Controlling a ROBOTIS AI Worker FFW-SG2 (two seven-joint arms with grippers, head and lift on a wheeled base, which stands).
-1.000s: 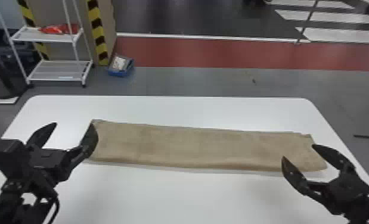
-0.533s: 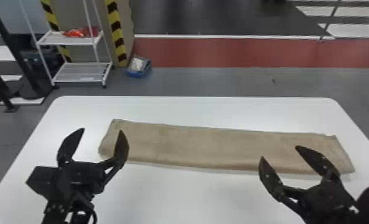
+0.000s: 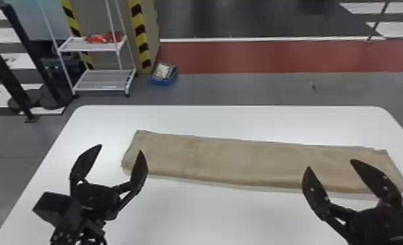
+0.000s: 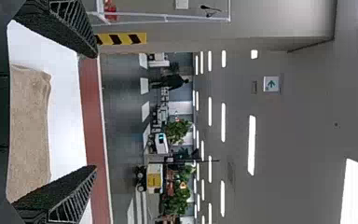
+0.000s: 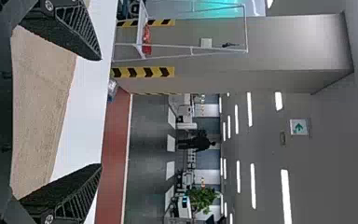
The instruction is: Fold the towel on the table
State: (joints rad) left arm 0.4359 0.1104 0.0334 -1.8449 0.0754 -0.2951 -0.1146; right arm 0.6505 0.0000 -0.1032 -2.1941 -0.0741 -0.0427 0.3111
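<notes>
A tan towel (image 3: 243, 163) lies flat in a long narrow strip across the white table (image 3: 210, 215). My left gripper (image 3: 120, 148) is open near the towel's left end, its fingers apart with nothing between them. By the right part of the towel, my right gripper (image 3: 329, 164) is open too, its fingertips overlapping the cloth in the head view. The left wrist view has the towel (image 4: 30, 126) beyond the spread fingers of the left gripper (image 4: 96, 112). In the right wrist view the towel (image 5: 42, 102) lies beyond the open right gripper (image 5: 101, 112).
Past the table's far edge stand a white wire shelf (image 3: 103, 81) with red items on it and a striped pillar (image 3: 141, 36). A blue box (image 3: 164, 74) sits on the floor beside them. Black posts (image 3: 31, 58) rise at the far left.
The head view has swung left, shifting table and towel rightward in it. Both grippers now appear closer together, the left one nearer the towel's left end. The towel's shape looks the same.
</notes>
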